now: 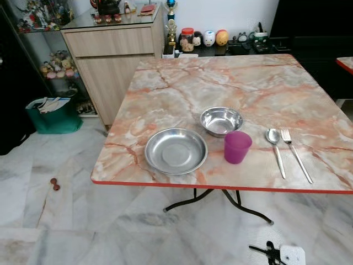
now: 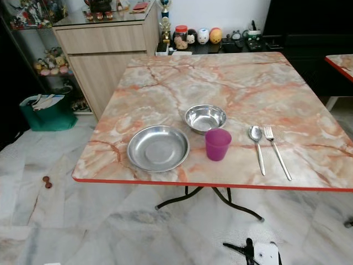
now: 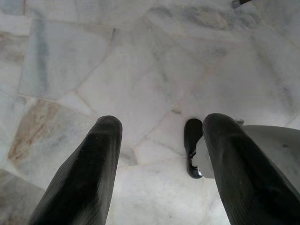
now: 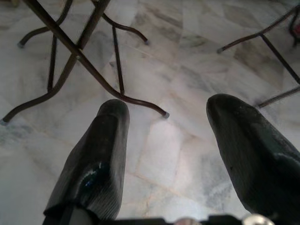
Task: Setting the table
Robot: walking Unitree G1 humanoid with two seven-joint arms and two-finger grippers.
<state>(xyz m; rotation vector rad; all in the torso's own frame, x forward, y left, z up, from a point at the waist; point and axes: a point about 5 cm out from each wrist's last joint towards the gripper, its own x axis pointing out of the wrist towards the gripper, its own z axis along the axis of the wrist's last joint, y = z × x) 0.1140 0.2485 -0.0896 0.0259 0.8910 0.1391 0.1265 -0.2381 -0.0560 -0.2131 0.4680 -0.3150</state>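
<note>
Nearest the camera, along the near red-trimmed edge of the marble-patterned surface point(image 1: 182, 66), the setting runs left to right: a wide shallow steel plate point(image 1: 176, 150), then a smaller steel bowl point(image 1: 221, 121) set just behind and to its right, a purple plastic cup point(image 1: 237, 147) standing upright just in front of the bowl, and well to the right a spoon point(image 1: 275, 148) and fork point(image 1: 294, 153) lying side by side, handles toward the near edge. Both arms hang low over the pale marble floor point(image 1: 66, 221). The left hand point(image 3: 161, 140) has its two black fingers spread apart with nothing between them. The right hand point(image 4: 168, 136) is likewise spread and empty, pointing toward the surface's dark metal legs point(image 4: 84, 61). Left of the surface stand a wooden cabinet point(image 1: 113, 61) and a green bag point(image 1: 54, 115).
</note>
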